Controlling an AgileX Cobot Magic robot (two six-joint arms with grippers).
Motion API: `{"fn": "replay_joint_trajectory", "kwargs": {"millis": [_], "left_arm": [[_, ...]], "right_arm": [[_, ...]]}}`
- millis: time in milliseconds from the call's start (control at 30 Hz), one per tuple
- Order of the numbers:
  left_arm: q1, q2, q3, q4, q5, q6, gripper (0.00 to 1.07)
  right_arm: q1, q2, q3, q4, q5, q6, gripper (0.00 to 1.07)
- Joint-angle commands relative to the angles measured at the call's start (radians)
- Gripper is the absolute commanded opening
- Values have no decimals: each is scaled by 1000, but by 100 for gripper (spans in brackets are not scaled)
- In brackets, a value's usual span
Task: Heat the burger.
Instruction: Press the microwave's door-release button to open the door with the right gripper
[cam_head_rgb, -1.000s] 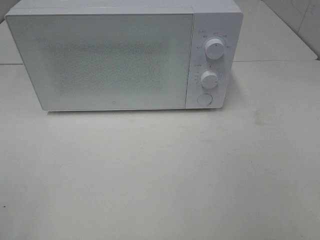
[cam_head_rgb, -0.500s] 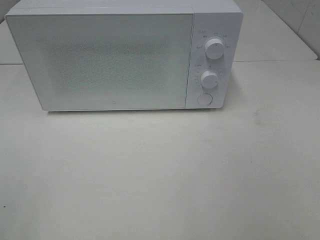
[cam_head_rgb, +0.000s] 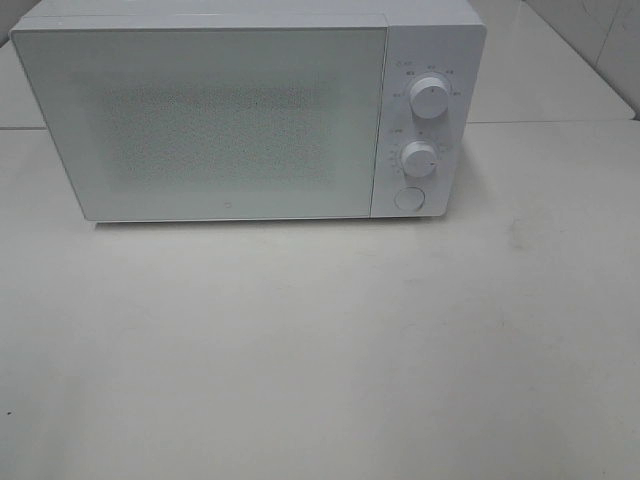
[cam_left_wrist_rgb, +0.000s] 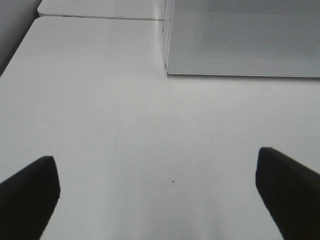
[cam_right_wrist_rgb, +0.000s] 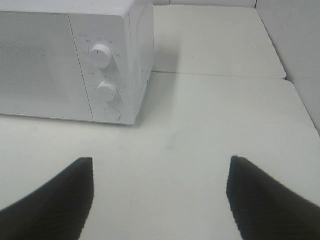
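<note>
Standing at the back: a white microwave (cam_head_rgb: 230, 110) on the pale table (cam_head_rgb: 320, 350), its door (cam_head_rgb: 200, 120) closed; the dotted window shows nothing clear inside.
Controls: upper knob (cam_head_rgb: 429, 99) and lower knob (cam_head_rgb: 419, 159), with a round button (cam_head_rgb: 408, 198) under them, right of the door.
Burger: seen in no view; where it is cannot be told.
In the way: the closed door covers the microwave's inside.
Left gripper (cam_left_wrist_rgb: 154, 156): fingers spread wide, grasping nothing, over bare table near the microwave's front corner.
Right gripper (cam_right_wrist_rgb: 160, 161): fingers spread, grasping nothing, facing the knob side.
Change: microwave, knobs and table look the same as a second ago.
</note>
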Motion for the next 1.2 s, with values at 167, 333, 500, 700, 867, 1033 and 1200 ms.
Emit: {"fn": "replay_joint_trajectory", "kwargs": {"millis": [167,333,500,700,867,1033,1200], "left_arm": [[0,-20,4,-10,-15,-3,100],[0,-20,4,-10,-15,-3,100],[0,-20,4,-10,-15,-3,100],[0,-20,4,-10,-15,-3,100],[0,-20,4,-10,-15,-3,100],[0,-20,4,-10,-15,-3,100],[0,-20,4,-10,-15,-3,100]], "right_arm": [[-3,128,-8,-1,-201,-3,74],[-3,245,-8,-1,-269,-3,74],[-3,365,-8,-1,-307,-3,74],[-3,509,-8,0,-418,-3,74],[-3,652,-8,0,-586,-3,74],[-3,758,-8,0,-746,-3,74],[-3,835,-8,0,-865,-1,74]]}}
